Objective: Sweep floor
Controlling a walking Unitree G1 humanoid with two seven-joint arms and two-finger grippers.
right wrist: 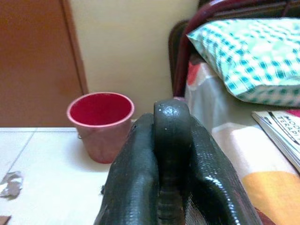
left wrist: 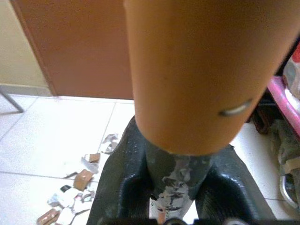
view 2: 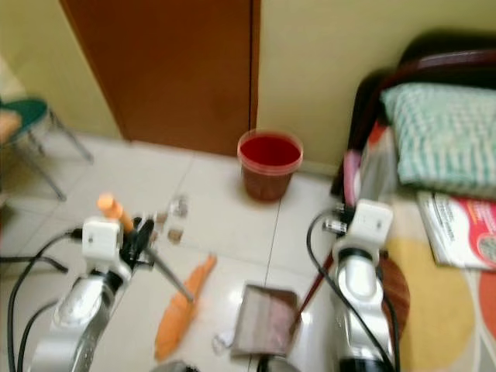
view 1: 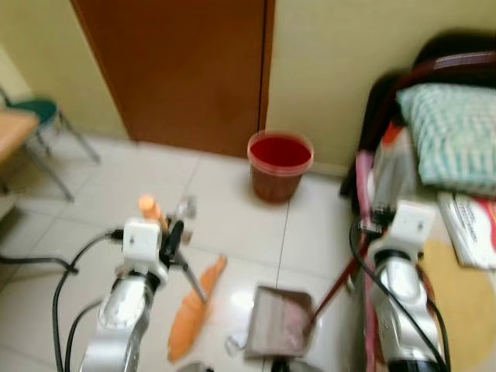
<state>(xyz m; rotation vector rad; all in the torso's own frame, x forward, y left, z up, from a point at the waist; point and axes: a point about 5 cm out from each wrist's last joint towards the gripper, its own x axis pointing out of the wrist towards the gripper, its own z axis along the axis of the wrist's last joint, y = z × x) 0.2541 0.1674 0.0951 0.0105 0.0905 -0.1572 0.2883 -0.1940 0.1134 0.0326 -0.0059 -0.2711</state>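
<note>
Left eye view: we record the left gripper [view 1: 172, 235] closed on the broom handle [view 1: 152, 209], whose orange cap stands at about 11 o'clock from the wrist. The grey shaft runs from the fingers toward 5 o'clock, down to the orange broom head [view 1: 194, 308], which lies flat on the tiled floor [view 1: 232, 209] just beside the dustpan [view 1: 280, 322], at its 9 o'clock. In the left wrist view we confirm both black fingers [left wrist: 119, 173] pressed around the shaft directly below the orange grip.

The right gripper [right wrist: 172, 154] is clamped on the dark top end of the dustpan handle [view 1: 335, 288]; in the right wrist view the two fingers touch that rounded end on either side. The reddish handle slopes from the wrist toward 7 o'clock to the grey pan resting on the floor.

Both silver arms are raised and bent forward, wrists up, the left at the 8 o'clock part of the head views, the right at 4 o'clock alongside the bed [view 1: 465, 271].

Scraps of torn paper [left wrist: 77, 185] lie on the tiles at 12 o'clock from the left gripper. A red bucket [view 1: 280, 164] stands near the wall, at 12 o'clock from the dustpan and well apart from it, to the right of the brown door [view 1: 186, 70]. A checked pillow [view 1: 453, 136] and a magazine [view 1: 469, 229] lie on the bed. A green chair [view 1: 39, 116] stands at 10 o'clock. The head views are somewhat blurred.
</note>
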